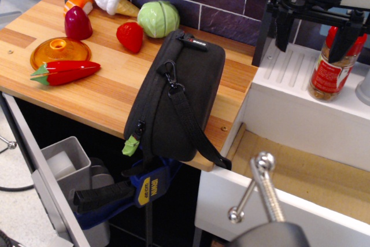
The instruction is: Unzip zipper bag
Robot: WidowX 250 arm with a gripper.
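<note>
Single overhead view of a wooden desk (104,93) with a black zipper bag (185,93) lying at its front right corner, long axis running from the back edge toward the front edge. The bag's near end overhangs the front edge slightly, so the green pull tab (131,144) dangles free below the desk line, probably the easiest place to take hold of it. A metal clip (170,79) on top of the bag anchors a black strap (196,128) that trails toward the right front corner and hangs over it. A small label (193,43) sits at the bag's far end.

The gripper (312,37) hangs well apart from the bag, beyond the desk's right edge, above a white drainer (300,93). Its 2 jaws stand spread wide and hold nothing; a red-labelled spice bottle (332,67) stands behind 1 of them, not between them.

Toys crowd the back left corner, clear of the bag: cabbage (158,18), strawberry (130,36), ice cream (114,1), chilli (65,72) and orange lid (60,51). A blue clamp (124,192) grips the front edge under the bag.

Judged status: zipper appears closed and the pull tab untouched.
</note>
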